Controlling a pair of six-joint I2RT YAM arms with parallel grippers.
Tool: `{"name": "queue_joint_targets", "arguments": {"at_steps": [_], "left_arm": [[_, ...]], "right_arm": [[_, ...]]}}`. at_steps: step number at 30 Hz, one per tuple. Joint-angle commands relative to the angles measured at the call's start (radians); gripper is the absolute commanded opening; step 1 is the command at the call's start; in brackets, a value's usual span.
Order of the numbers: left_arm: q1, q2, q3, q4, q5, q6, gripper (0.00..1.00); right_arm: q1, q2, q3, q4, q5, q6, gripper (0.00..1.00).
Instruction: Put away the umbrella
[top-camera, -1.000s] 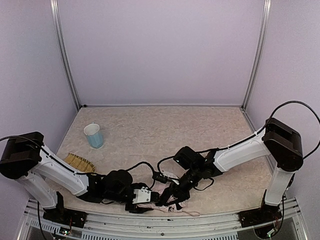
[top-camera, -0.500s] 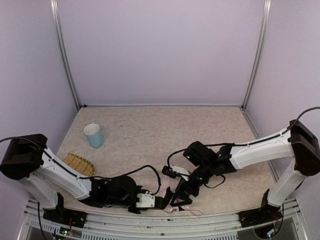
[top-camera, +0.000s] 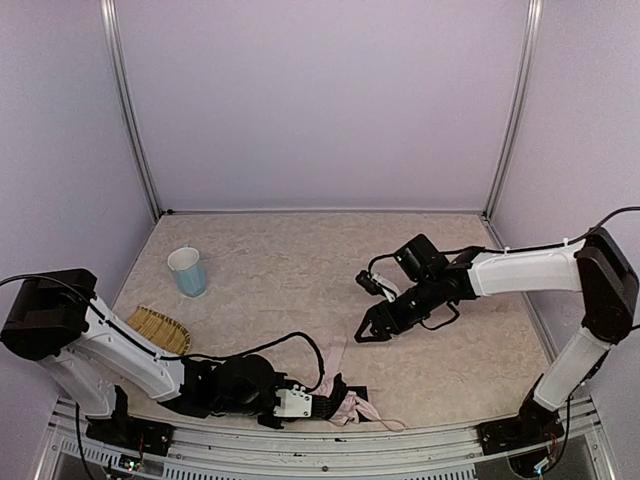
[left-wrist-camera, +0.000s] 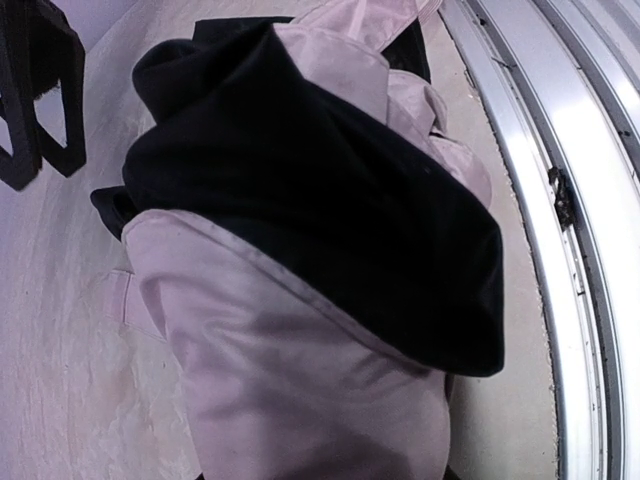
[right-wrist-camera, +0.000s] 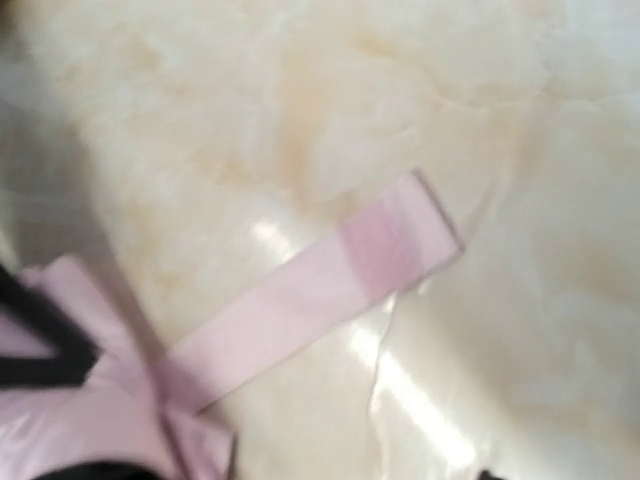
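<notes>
The umbrella lies collapsed at the table's front edge, pale pink fabric with a black underside. It fills the left wrist view, and no shaft or handle shows. My left gripper is at its left end, shut on the bunched fabric, which hides its fingers in its own view. A flat pink strap runs from the bundle over the table and shows in the right wrist view. My right gripper is open and empty above the table's middle, apart from the umbrella. Its black fingers show in the left wrist view.
A light blue cup stands at the left. A woven yellow mat lies nearer, at the left edge. The metal frame rail runs along the table's front edge, right beside the umbrella.
My right gripper has left the umbrella and moved away to the back right, open and empty. My left gripper stays at the front edge with the umbrella. The strap now lies stretched out on the table.
</notes>
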Motion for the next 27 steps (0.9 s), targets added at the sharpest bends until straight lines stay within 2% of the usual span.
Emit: {"name": "queue_joint_targets", "arguments": {"at_steps": [1, 3, 6, 9, 13, 17, 22, 24, 27], "left_arm": [[-0.01, 0.034, 0.001, -0.128, -0.021, 0.028, 0.15], [-0.013, 0.032, 0.002, -0.127, -0.017, 0.027, 0.15], [-0.014, 0.028, 0.0, -0.126, -0.019, 0.027, 0.15], [-0.014, 0.026, -0.004, -0.123, -0.015, 0.025, 0.15], [-0.016, 0.028, -0.004, -0.119, -0.012, 0.028, 0.15], [-0.015, 0.031, -0.003, -0.116, -0.011, 0.025, 0.15], [-0.016, 0.031, 0.0, -0.123, -0.009, 0.025, 0.15], [-0.015, 0.032, 0.002, -0.125, -0.01, 0.023, 0.15], [-0.014, 0.033, 0.006, -0.129, -0.008, 0.025, 0.15]], "right_arm": [[-0.002, 0.185, 0.112, -0.007, -0.048, -0.009, 0.61], [0.001, 0.258, 0.179, -0.033, 0.008, -0.033, 0.58], [0.045, 0.329, 0.302, -0.123, 0.235, -0.104, 0.56], [0.105, 0.361, 0.382, -0.206, 0.431, -0.154, 0.59], [0.159, 0.382, 0.446, -0.297, 0.576, -0.153, 0.63], [0.205, 0.392, 0.439, -0.309, 0.562, -0.144, 0.73], [0.24, 0.445, 0.442, -0.306, 0.453, -0.169, 0.75], [0.249, 0.466, 0.436, -0.304, 0.442, -0.168, 0.72], [0.251, 0.487, 0.419, -0.298, 0.41, -0.166, 0.56]]}}
